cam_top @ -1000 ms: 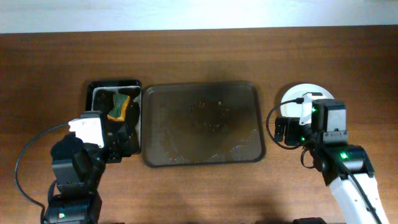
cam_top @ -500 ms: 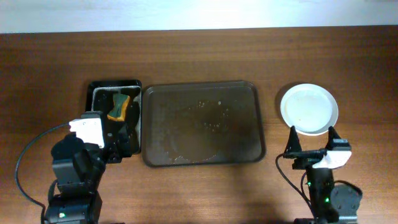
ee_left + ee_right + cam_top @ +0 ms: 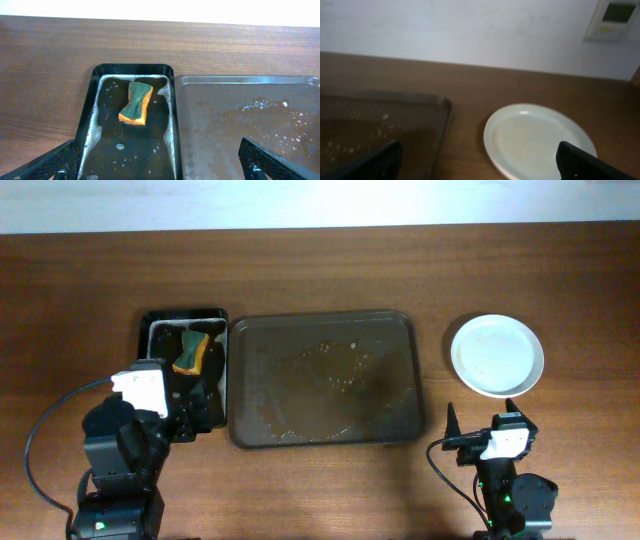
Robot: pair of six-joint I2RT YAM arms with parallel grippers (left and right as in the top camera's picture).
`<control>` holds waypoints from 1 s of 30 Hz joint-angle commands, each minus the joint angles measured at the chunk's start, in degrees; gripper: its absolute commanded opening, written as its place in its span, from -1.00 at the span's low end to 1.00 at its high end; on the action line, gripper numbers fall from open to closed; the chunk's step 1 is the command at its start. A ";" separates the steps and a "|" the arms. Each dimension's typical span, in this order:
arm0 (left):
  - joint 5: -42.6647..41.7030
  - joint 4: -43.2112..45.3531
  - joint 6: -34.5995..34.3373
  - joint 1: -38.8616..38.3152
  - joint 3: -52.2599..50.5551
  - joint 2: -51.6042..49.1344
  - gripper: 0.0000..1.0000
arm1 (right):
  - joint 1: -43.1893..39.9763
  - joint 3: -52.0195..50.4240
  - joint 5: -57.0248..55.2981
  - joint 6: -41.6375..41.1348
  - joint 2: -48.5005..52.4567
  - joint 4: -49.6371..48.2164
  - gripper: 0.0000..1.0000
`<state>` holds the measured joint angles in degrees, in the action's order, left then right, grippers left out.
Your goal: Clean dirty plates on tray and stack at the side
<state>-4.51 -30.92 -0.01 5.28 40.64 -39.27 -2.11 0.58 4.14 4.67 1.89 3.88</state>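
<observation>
Centre of tabletop (image 3: 320,270): brown tray (image 3: 400,340), wet. Just left: black tray (image 3: 185,312). Near right edge, off the brown tray: white plates (image 3: 497,355), number unclear. Inside black tray: sponge (image 3: 190,352). Left jaws gaping, empty, over black tray's near end; right jaws gaping, empty, nearside of plates.

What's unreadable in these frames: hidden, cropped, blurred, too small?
- Round white plate: overhead looks straight down, so any plates beneath it are hidden; right wrist view is blurred, and the bottom edge cuts its near rim.
- Large brown rectangular tray: specks on it are too small to identify overhead; left wrist view crops its near part and right end.
- Small black tray: bottom edge crops its near end in left wrist view.
</observation>
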 commanded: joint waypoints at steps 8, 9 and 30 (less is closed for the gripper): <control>-0.66 0.02 0.72 0.11 -0.24 0.24 1.00 | -0.22 -0.26 0.35 0.90 -1.25 0.24 0.97; -0.66 0.02 0.72 0.11 -0.24 0.24 0.99 | -0.22 -0.26 0.35 0.90 -1.25 0.24 0.97; -0.66 -1.51 0.72 0.09 -0.28 1.70 0.99 | -0.22 -0.26 0.35 0.90 -1.25 0.24 0.97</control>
<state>-4.51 -30.98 -0.01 5.28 40.64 -39.20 -2.11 0.58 4.16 5.17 0.91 3.86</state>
